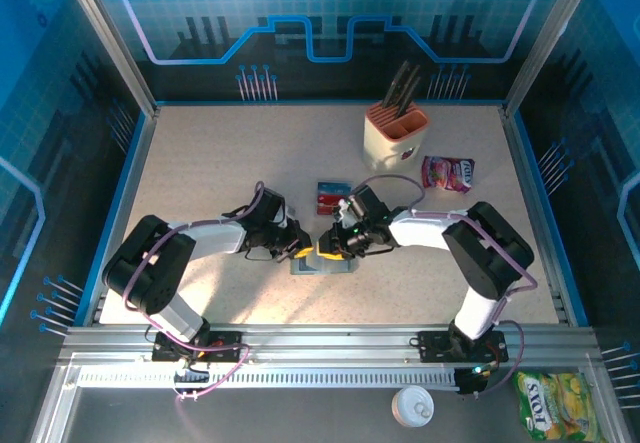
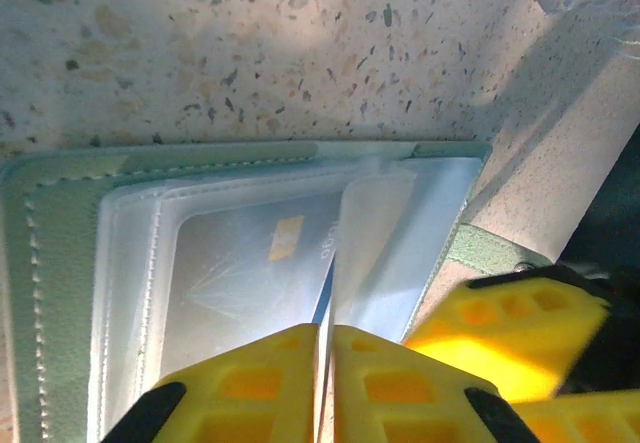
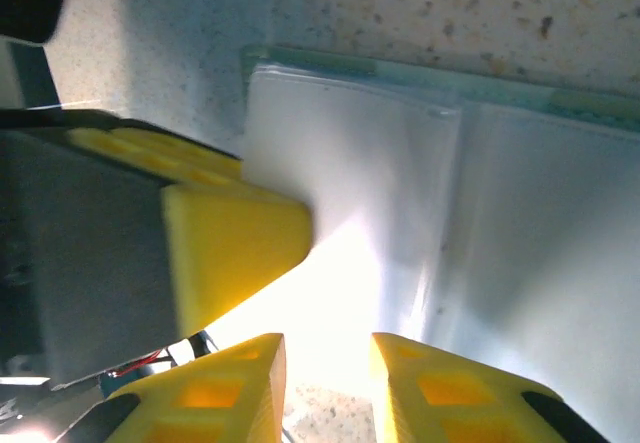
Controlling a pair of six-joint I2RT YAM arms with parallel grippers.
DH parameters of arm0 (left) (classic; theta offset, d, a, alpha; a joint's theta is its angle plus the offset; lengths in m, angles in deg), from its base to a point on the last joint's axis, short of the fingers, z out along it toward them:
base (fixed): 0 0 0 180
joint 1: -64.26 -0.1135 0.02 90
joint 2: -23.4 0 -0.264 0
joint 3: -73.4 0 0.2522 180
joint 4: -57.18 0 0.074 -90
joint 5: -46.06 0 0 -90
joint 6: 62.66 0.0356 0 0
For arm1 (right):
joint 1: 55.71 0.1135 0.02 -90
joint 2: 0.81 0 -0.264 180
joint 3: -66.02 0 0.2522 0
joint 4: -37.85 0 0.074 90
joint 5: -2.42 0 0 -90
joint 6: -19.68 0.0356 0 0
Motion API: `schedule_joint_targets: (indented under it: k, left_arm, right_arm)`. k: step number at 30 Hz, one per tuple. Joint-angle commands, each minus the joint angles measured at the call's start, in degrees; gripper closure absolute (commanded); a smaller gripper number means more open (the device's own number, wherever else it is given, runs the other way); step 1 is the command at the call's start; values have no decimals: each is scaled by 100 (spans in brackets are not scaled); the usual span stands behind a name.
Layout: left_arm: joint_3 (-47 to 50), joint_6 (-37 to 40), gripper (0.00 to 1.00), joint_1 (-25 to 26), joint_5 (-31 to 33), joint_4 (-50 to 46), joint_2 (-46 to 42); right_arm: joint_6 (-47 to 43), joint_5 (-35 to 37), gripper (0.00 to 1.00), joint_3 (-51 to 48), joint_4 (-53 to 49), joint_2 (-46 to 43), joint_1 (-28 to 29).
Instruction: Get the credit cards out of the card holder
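The grey-green card holder (image 1: 322, 264) lies open on the table under both grippers, its clear sleeves up (image 2: 60, 263) (image 3: 420, 73). A pale credit card (image 2: 240, 273) with a gold chip sits inside one sleeve. My left gripper (image 2: 325, 333) (image 1: 305, 248) is shut on a thin clear sleeve leaf standing up from the card holder's middle. My right gripper (image 3: 325, 383) (image 1: 335, 241) faces it from the right, jaws apart over the glaring sleeve edge, and the left gripper's yellow finger (image 3: 230, 238) is close beside it. Red and blue credit cards (image 1: 333, 198) lie on the table just behind.
A cream knife block (image 1: 394, 133) stands at the back right with a pink snack packet (image 1: 447, 173) beside it. Blue-lit walls enclose the speckled table (image 1: 200, 163). A yellow packet (image 1: 556, 403) and a white lid (image 1: 412, 405) lie in front of the rail.
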State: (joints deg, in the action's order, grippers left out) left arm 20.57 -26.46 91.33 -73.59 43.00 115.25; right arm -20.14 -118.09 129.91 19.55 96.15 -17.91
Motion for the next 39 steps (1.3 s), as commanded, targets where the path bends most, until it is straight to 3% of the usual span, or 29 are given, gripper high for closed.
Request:
schedule_joint_targets:
  k: [1,12,22,39]
  left_arm:
    - [-218,139,85,35,-134,-298,-173]
    - [-743,247,79,311,-269,-703,-141]
    - [-1191,247,88,629,-383,-677,441]
    - [-1871,197,88,909,-697,-380,1388]
  right_arm:
    - [-271,210,70,313,-629,-314,-112]
    - [-500,396,70,314,-1058,-615,-417]
    - [-548,483,71,192,-1196,-904,-583]
    - [-544,611,71,-108,-1338,-1233,-678]
